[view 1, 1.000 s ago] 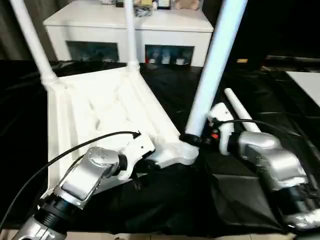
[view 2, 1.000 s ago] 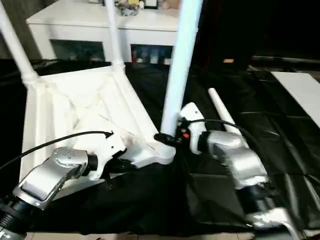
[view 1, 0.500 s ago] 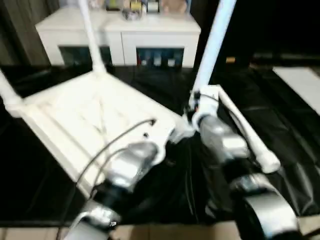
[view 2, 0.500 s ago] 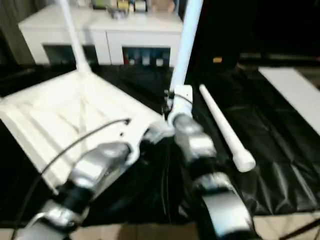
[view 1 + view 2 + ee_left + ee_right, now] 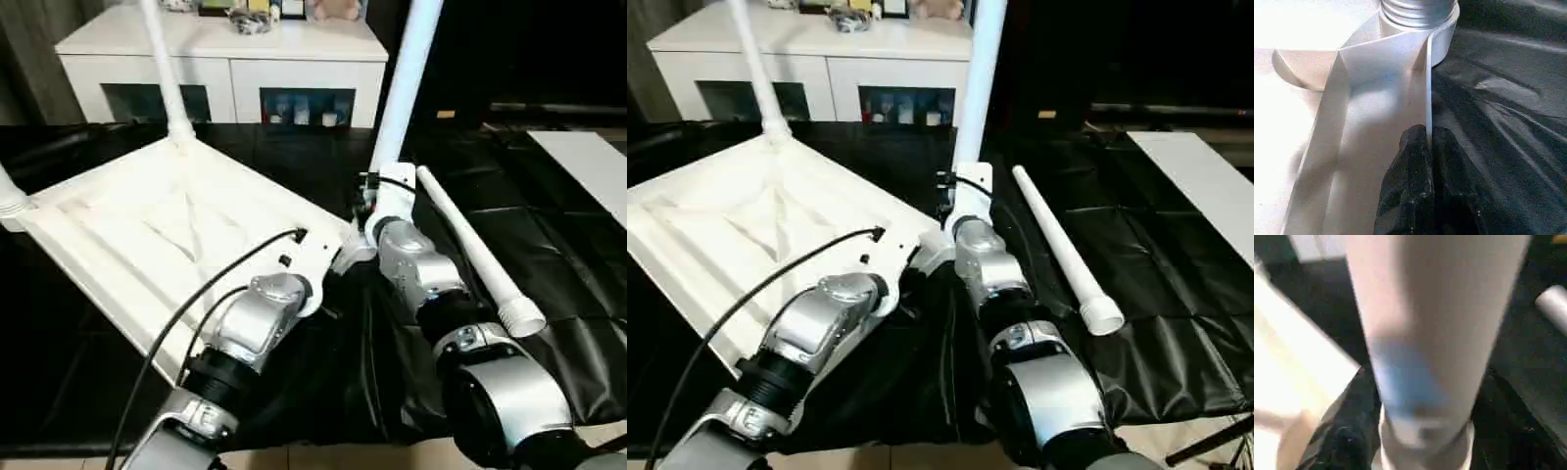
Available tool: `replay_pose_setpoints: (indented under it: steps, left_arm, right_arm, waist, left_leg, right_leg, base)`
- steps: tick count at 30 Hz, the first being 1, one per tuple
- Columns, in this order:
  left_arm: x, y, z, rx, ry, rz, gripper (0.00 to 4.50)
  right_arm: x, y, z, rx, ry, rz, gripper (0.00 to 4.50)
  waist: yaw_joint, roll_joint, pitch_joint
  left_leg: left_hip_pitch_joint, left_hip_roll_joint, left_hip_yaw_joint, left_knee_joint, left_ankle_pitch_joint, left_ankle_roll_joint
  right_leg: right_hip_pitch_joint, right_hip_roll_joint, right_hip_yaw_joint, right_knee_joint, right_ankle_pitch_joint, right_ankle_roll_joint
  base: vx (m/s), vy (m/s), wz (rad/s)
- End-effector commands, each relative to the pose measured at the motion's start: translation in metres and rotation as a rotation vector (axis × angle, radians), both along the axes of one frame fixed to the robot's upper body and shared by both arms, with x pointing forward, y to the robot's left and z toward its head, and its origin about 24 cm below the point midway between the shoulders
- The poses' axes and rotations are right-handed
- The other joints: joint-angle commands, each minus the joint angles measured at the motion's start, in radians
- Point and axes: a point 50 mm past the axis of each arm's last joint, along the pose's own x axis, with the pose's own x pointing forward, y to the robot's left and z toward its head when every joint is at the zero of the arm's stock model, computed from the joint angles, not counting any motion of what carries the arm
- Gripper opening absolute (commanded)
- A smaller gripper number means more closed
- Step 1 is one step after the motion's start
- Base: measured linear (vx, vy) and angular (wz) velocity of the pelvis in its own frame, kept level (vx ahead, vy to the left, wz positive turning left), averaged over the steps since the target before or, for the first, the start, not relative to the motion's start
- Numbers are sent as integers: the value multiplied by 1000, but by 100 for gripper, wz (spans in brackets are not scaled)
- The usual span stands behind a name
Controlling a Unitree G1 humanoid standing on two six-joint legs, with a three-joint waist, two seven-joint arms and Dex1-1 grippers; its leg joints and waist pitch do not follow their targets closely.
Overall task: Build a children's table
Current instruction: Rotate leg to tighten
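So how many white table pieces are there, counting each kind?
Tabletop: 1
Standing legs: 3
Loose leg lying on the black cloth: 1
Total: 5

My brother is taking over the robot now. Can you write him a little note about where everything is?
Left gripper: fingers pinch the tabletop rim beside the near corner socket.
Right gripper: fingers either side of the near leg, at its base.
Done: three legs stand in sockets of the upside-down tabletop.
Left: the fourth leg lies loose on the black cloth; fit it, then turn the table over.
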Motion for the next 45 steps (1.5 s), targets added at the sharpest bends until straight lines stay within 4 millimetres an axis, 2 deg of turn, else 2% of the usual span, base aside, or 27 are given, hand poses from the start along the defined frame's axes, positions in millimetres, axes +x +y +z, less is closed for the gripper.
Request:
replay_pose_setpoints:
  steps: [1, 3, 5, 6, 8, 9, 10, 11, 12, 13, 14, 15, 16, 17, 18, 20, 27, 31, 33, 39, 45]
  left_arm:
    - [4, 9, 7, 8, -62, -18, 0]
    - [5, 13, 9, 13, -68, -31, 0]
    - [5, 19, 11, 20, -77, -52, 0]
    - [5, 20, 12, 21, -81, -59, 0]
    - [3, 24, 14, 32, -92, -108, 0]
    - [3, 25, 14, 36, -93, -126, 0]
    - [-2, 29, 15, 30, -85, -186, 0]
    - [-6, 31, 16, 21, -89, -248, 0]
    - [-6, 31, 16, 21, -89, -248, 0]
    - [-11, 34, 19, 11, -109, -340, 0]
    - [-14, 35, 21, 10, -142, -405, 0]
    - [-22, 35, 26, 2, -193, -545, 0]
    - [-24, 36, 26, 1, -191, -559, 0]
    - [-32, 39, 27, 2, -168, -655, 0]
    - [-34, 40, 27, 3, -160, -671, 0]
    - [-40, 45, 28, -12, -114, -726, 0]
    - [-47, 53, 29, -8, -74, -803, 0]
    - [-43, 57, 28, 10, -90, -793, 0]
    - [-39, 58, 29, 18, -102, -780, 0]
    - [-38, 60, 30, 20, -102, -777, 0]
    - [-38, 61, 29, 17, -96, -779, 0]
  right_arm:
    - [3, -7, 10, 14, -58, 40, 281]
    - [3, -8, 17, 41, -85, 81, 301]
    - [2, -12, 27, 98, -117, 147, 327]
    - [1, -13, 29, 106, -125, 164, 336]
    - [-4, -19, 37, 109, -164, 258, 353]
    - [-7, -21, 39, 110, -173, 288, 353]
    - [-16, -28, 43, 113, -183, 395, 371]
    - [-26, -34, 46, 116, -182, 487, 380]
    - [-26, -34, 46, 116, -182, 487, 380]
    - [-40, -42, 47, 88, -163, 617, 380]
    - [-49, -47, 46, 46, -154, 698, 380]
    - [-64, -58, 43, -17, -123, 824, 380]
    - [-66, -59, 42, -21, -117, 839, 380]
    - [-79, -69, 40, -50, -74, 938, 380]
    - [-81, -71, 39, -56, -65, 951, 380]
    - [-91, -79, 35, -97, -12, 1016, 380]
    - [-95, -84, 28, -199, 37, 1044, 380]
    - [-92, -83, 22, -242, 47, 1045, 380]
    - [-88, -83, 21, -250, 43, 1027, 380]
    - [-85, -82, 21, -235, 35, 1017, 321]
    - [-88, -80, 17, -220, 44, 1035, 280]
  waist:
    - [8, 3, -58]
    - [6, -1, -58]
    - [13, 3, -62]
    - [12, 4, -58]
    - [14, 4, -56]
    - [15, 5, -55]
    - [15, 3, -52]
    - [23, 6, -51]
    - [24, 7, -49]
    - [24, 4, -49]
    - [34, 4, -48]
    - [35, 5, -44]
    - [40, 4, -46]
    - [37, 4, -43]
    - [46, 6, -43]
    - [50, 11, -42]
    - [52, 5, -42]
    - [53, 1, -43]
    - [51, 2, -44]
    - [52, 2, -46]
    - [52, 1, -46]
  left_leg:
    - [-7, 49, -10, -69, -101, 37]
    - [-10, 47, -7, -64, -43, 72]
    - [-10, 45, -4, -56, 11, 132]
    - [-10, 45, -2, -56, 8, 151]
    - [-7, 47, 0, -58, -16, 160]
    - [-5, 53, 0, -60, -37, 151]
    - [-4, 53, 0, -63, -48, 147]
    - [0, 56, -1, -62, -60, 146]
    - [1, 61, -1, -66, -72, 135]
    - [2, 58, 1, -66, -79, 128]
    - [4, 56, 2, -65, -96, 121]
    - [0, 58, 1, -69, -112, 114]
    - [6, 63, 5, -68, -135, 107]
    - [1, 60, 5, -70, -139, 105]
    - [7, 63, 8, -70, -154, 99]
    - [9, 64, 9, -72, -159, 82]
    - [7, 60, 12, -67, -118, 74]
    - [3, 59, 11, -65, -114, 74]
    - [4, 58, 12, -63, -109, 77]
    - [4, 58, 11, -60, -93, 87]
    - [5, 59, 11, -59, -101, 81]
  right_leg:
    - [47, -69, 61, -72, -28, -177]
    - [50, -64, 59, -63, 76, -206]
    - [52, -62, 59, -53, 192, -235]
    - [49, -61, 58, -55, 203, -249]
    - [49, -60, 57, -60, 162, -258]
    - [47, -62, 59, -60, 130, -256]
    - [47, -60, 59, -64, 105, -254]
    - [51, -59, 61, -65, 89, -238]
    - [46, -60, 62, -65, 76, -233]
    - [46, -59, 62, -66, 63, -236]
    - [49, -58, 63, -72, 38, -227]
    - [47, -59, 64, -75, 12, -218]
    - [45, -63, 68, -74, -6, -206]
    - [45, -62, 68, -75, -16, -208]
    - [41, -63, 69, -79, -46, -205]
    - [37, -62, 69, -78, -69, -213]
    - [37, -63, 70, -69, -22, -241]
    - [40, -63, 70, -67, -25, -237]
    - [40, -62, 70, -66, -19, -239]
    - [41, -61, 69, -61, 5, -247]
    - [41, -61, 69, -60, -11, -245]
  base:
    - [0, 0, 0]
    - [0, 0, 0]
    - [0, 0, 0]
    - [0, 0, 0]
    - [0, 0, 0]
    - [0, 0, 0]
    - [0, 0, 0]
    - [0, 0, 0]
    - [0, 0, 0]
    - [0, 0, 0]
    - [0, 0, 0]
    - [0, 0, 0]
    - [0, 0, 0]
    - [0, 0, 0]
    - [0, 0, 0]
    - [0, 0, 0]
    - [0, 0, 0]
    - [0, 0, 0]
    - [0, 0, 0]
    - [0, 0, 0]
    - [0, 0, 0]
